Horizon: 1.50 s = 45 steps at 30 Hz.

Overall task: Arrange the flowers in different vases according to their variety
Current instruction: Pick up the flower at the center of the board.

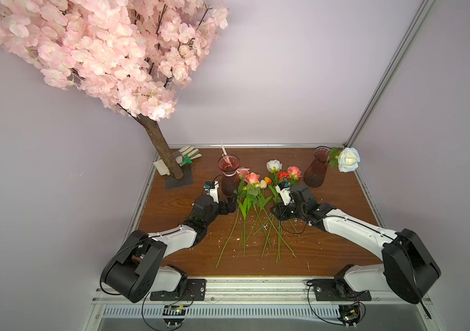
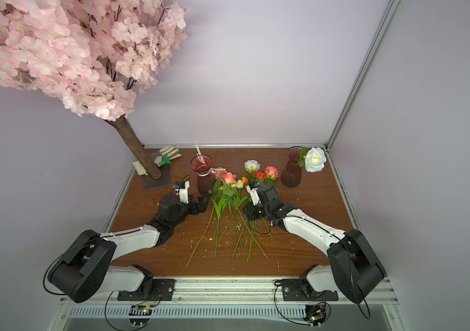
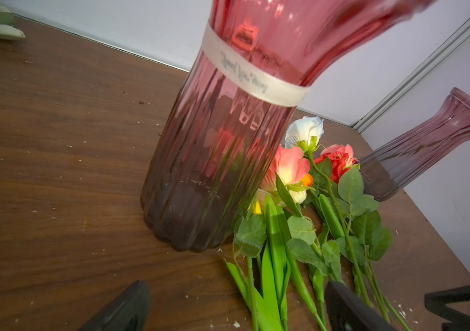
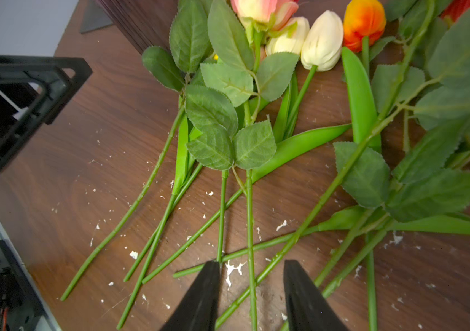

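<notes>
Several flowers (image 1: 252, 197) lie in a loose pile mid-table, heads toward the back: coral roses, a white rose, and cream (image 4: 324, 43) and orange (image 4: 364, 24) tulip buds. The ribboned vase (image 1: 229, 174) stands left of the pile. The other vase (image 1: 316, 169) stands at the back right with a white rose (image 1: 348, 159) leaning out of it. My left gripper (image 1: 229, 205) is open beside the ribboned vase's base (image 3: 188, 217), with nothing in it. My right gripper (image 4: 251, 266) is low over the stems, jaws apart. Two crossing stems (image 4: 250, 229) lie between its fingers, ungripped.
A pink blossom tree with a brown trunk (image 1: 162, 149) stands on a grey base plate (image 1: 179, 180) at the back left, with gardening gloves (image 1: 189, 154) behind it. White crumbs (image 4: 233, 270) dot the wooden table (image 1: 328, 229). Walls close in on three sides.
</notes>
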{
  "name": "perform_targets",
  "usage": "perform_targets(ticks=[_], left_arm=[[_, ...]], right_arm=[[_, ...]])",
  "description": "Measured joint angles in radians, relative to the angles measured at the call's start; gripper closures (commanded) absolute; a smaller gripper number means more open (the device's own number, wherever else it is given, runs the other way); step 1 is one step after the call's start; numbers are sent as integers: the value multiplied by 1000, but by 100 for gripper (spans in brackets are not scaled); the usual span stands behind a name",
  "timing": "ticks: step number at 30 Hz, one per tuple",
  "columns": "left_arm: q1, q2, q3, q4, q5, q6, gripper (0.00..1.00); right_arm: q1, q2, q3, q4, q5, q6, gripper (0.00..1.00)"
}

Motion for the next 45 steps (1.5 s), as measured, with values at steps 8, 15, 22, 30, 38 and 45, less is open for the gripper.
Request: perform_targets(ticks=[8,15,22,30,38,45], left_arm=[[0,-13,0,-6,-2,2,0],[0,-36,0,-8,-8,3,0],[0,-39,0,-13,-9,3,0],[0,-40,0,-15,-12,3,0],[0,-73,-5,-14,-16,3,0],[0,-111,-30,-13,-28,3,0]], right_arm=[[49,183,132,-67,42,-30,60],[74,322,220,-128,80,-51,64],[80,365,231,-153,112,-56,69],[81,375,241,-153,126,-66,99],[81,272,228,-160,163,-66,100],[77,-4,198,-111,246,-65,100]])
